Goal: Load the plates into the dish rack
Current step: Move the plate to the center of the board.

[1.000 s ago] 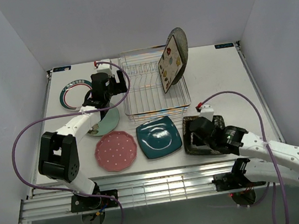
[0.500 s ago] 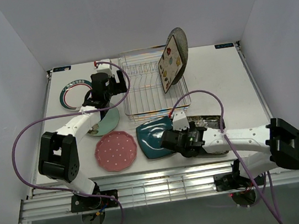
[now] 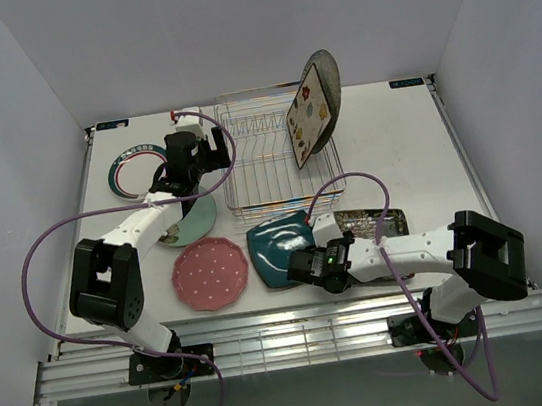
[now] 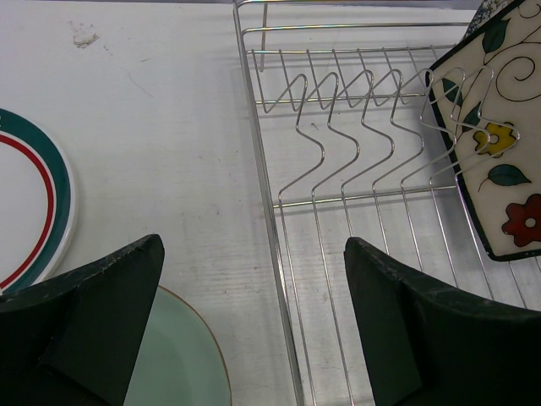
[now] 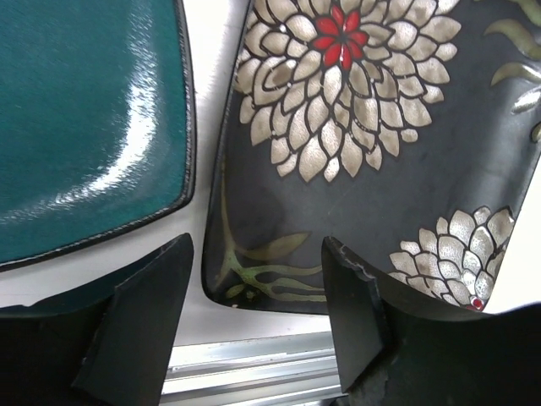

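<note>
The silver wire dish rack (image 3: 264, 164) (image 4: 355, 169) holds two plates upright at its right end: a cream floral square one (image 3: 307, 113) (image 4: 499, 161) and a speckled grey round one (image 3: 325, 76) behind it. Flat on the table lie a white teal-rimmed plate (image 3: 129, 172) (image 4: 34, 203), a mint plate (image 3: 193, 224) (image 4: 182, 364), a pink dotted plate (image 3: 210, 272), a teal square plate (image 3: 279, 244) (image 5: 84, 110) and a black floral square plate (image 3: 374, 219) (image 5: 372, 144). My right gripper (image 3: 318, 265) (image 5: 258, 317) is open, straddling the black plate's near-left corner. My left gripper (image 3: 204, 154) (image 4: 254, 330) hangs open over the rack's left rail.
A metal rail (image 5: 254, 368) runs along the table's near edge just behind my right fingers. White walls enclose the table on three sides. Purple cables loop off both arms, one (image 3: 350, 187) arching above the black plate.
My right arm has lowered its gripper at the black plate's near-left corner beside the teal plate. The left arm has not moved.
</note>
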